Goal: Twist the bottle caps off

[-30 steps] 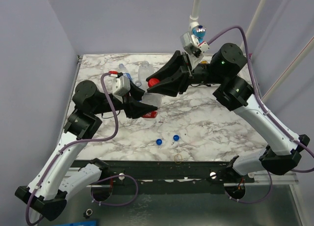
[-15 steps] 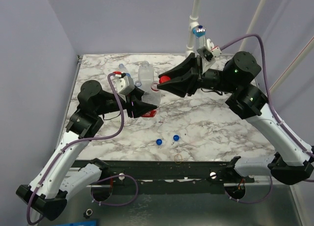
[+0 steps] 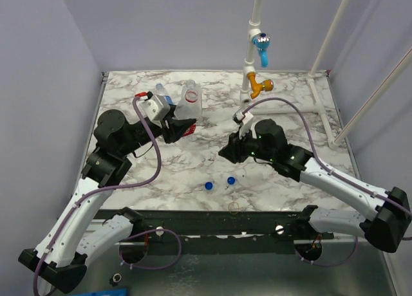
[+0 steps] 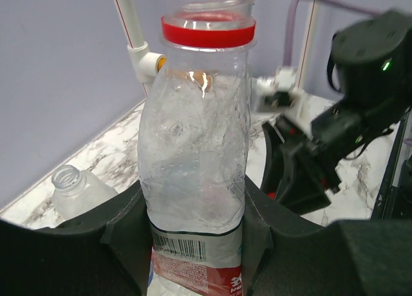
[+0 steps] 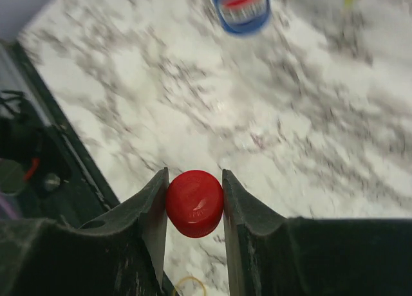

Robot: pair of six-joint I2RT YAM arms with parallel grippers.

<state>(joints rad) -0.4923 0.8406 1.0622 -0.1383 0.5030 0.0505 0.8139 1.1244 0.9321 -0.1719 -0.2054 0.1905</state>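
The desk (image 3: 302,116) is a white slab veined with grey like marble, boxed in by plain pale lilac walls on the left, the far side and the right. A black rail (image 3: 212,220) runs along its near edge. At the middle of the far edge stands a white pipe post (image 3: 252,45) with a blue fitting (image 3: 261,45) and an orange one (image 3: 259,85) below it.

The left arm (image 3: 119,135) reaches toward the far middle of the desk, its jaws clamped round the lower body of the red-labelled bottle (image 4: 193,154). The bottle is upright between the jaws, its mouth open, with only the red ring (image 4: 207,32) left on the neck. Behind it a second clear bottle (image 4: 74,190) stands on the desk toward the far edge, also uncapped.

The right arm (image 3: 302,167) stretches low over the middle of the desk, its jaws closed on the red cap (image 5: 195,204), held above the marble.

Two blue caps (image 3: 208,186) (image 3: 230,180) lie close together near the middle of the near edge. A yellowish rubber band (image 3: 234,208) lies just nearer the edge than they do.
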